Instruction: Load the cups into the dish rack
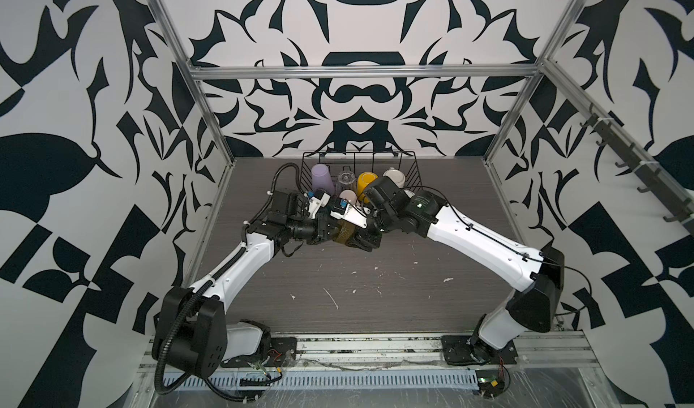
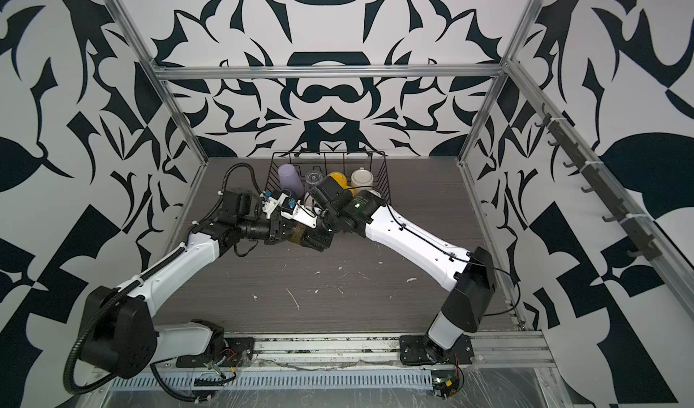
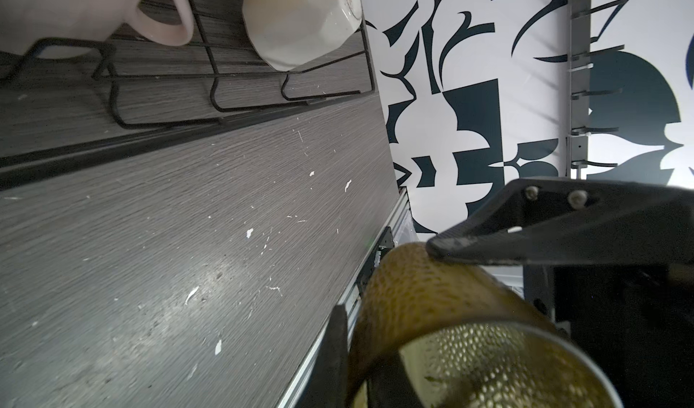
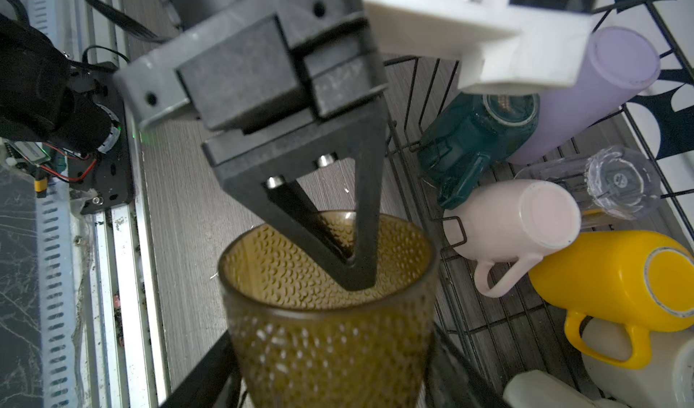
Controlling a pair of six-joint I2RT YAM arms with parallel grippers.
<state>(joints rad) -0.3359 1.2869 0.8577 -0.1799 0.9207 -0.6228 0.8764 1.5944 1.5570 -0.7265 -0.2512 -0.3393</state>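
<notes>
Fingers (image 4: 366,199) of the left gripper (image 4: 353,276) are found pressed together in a thin pinch on the wall of the olive glass (image 4: 300,334) at its rim. One is inside the mouth, one outside, seen dimly through the wall. The approach is made from 9 o'clock. The right gripper (image 4: 330,353) is set wide across the body lower down, a finger on each flank. It is judged clamped on the olive glass as well, from 3 o'clock.

The olive glass is held clear of the table (image 1: 338,274), mid-field in both top views. It sits just short of the near edge of the rack (image 1: 415,173), which lies at 12 o'clock of the grip.

Axis: the long axis runs mouth to base. The mouth is turned up and leaned toward 9 o'clock, the base down toward 3 o'clock. Exact tilt cannot be read.

Step judged: hand-over, right to left. The right fingers should be eased off only once the rim pinch is proven firm. Such a pinch is narrow and the base looks heavy, so a swing about the pinch is to be expected. The wrist should be turned slowly and the near wires cleared before lowering.

In the rack, pink mug (image 4: 525,222), green mug (image 4: 473,139) and yellow mug (image 4: 619,274) are noted nearer. Lilac tumbler (image 4: 586,87) and clear glass (image 4: 608,181) are noted farther. A gap should be picked before the carry.
</notes>
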